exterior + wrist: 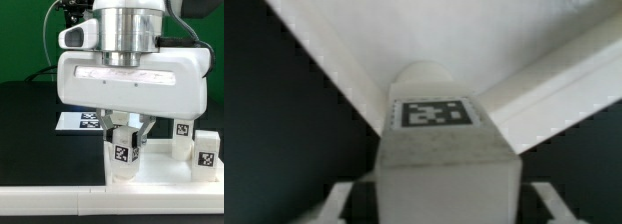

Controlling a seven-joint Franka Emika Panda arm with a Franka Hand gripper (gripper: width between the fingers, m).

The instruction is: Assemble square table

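Observation:
My gripper (127,128) is shut on a white chunky leg (123,155) with a black-and-white tag and holds it upright at a near corner of the white square table top (165,178). In the wrist view the leg (445,150) fills the middle, with a finger (335,200) on each side. The table top's raised edges (535,90) run diagonally behind it. Two more tagged legs (182,137) (207,151) stand on the top at the exterior view's right.
The marker board (82,121) lies on the black table behind the gripper, toward the exterior view's left. A long white rail (50,195) runs along the front edge.

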